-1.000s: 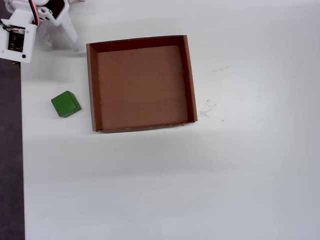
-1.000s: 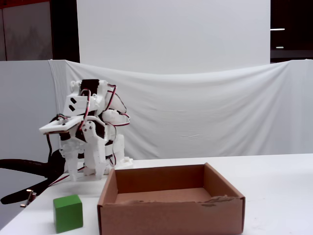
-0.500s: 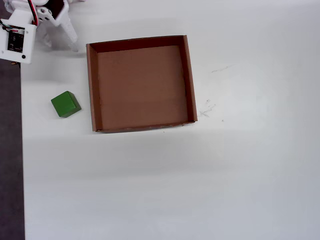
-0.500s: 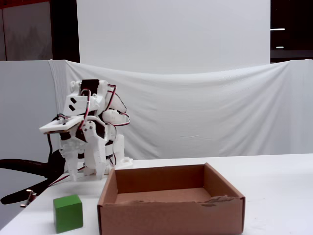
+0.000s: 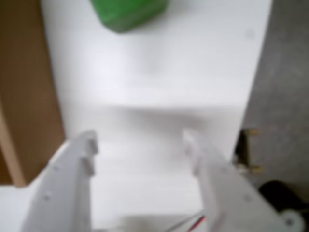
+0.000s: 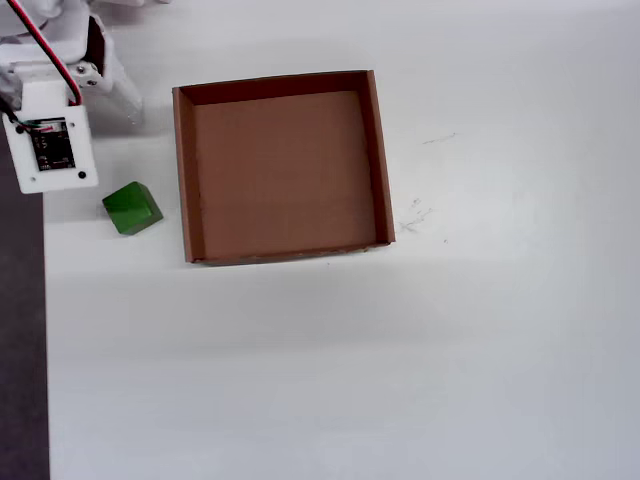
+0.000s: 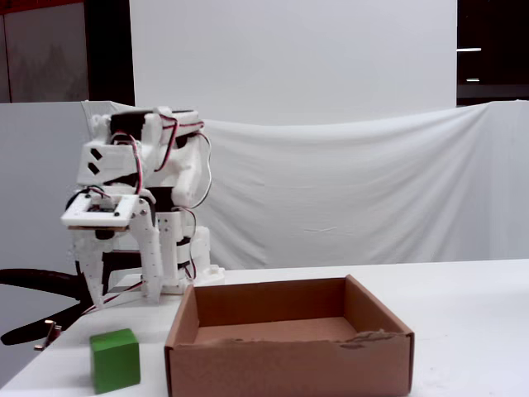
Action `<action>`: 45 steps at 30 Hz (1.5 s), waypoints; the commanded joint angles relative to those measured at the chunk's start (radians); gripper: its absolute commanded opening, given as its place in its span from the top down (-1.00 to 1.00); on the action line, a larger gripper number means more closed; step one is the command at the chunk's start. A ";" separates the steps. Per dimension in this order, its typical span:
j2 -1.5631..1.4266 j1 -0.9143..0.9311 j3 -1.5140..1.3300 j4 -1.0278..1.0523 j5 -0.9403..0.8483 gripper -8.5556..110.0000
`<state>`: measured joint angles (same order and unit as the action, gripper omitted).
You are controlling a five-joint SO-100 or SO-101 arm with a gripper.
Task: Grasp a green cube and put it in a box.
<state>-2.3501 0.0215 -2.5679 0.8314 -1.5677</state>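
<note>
The green cube (image 6: 132,208) sits on the white table, just left of the box (image 6: 280,170) in the overhead view. The box is a shallow brown cardboard tray and is empty. In the fixed view the cube (image 7: 115,360) stands at front left, beside the box (image 7: 289,364). My gripper (image 7: 122,289) hangs open and empty above the table, a little behind the cube. In the wrist view the gripper (image 5: 140,145) has its white jaws wide apart over bare table. The cube (image 5: 128,12) is ahead at the top edge, and the box wall (image 5: 24,96) is at left.
The table's edge (image 6: 44,350) runs close to the cube's left in the overhead view, with dark floor beyond. In the wrist view that edge (image 5: 256,87) is at right. The arm's base (image 7: 178,265) stands behind the cube. A white cloth backs the table.
</note>
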 commanded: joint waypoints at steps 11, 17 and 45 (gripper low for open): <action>0.416 -0.043 0.354 -0.040 -0.086 0.44; 0.495 -0.058 0.422 -0.006 -0.121 0.44; 0.680 -0.060 0.611 0.058 -0.222 0.38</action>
<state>-1.6613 -0.0307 -2.0157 0.8851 -1.7656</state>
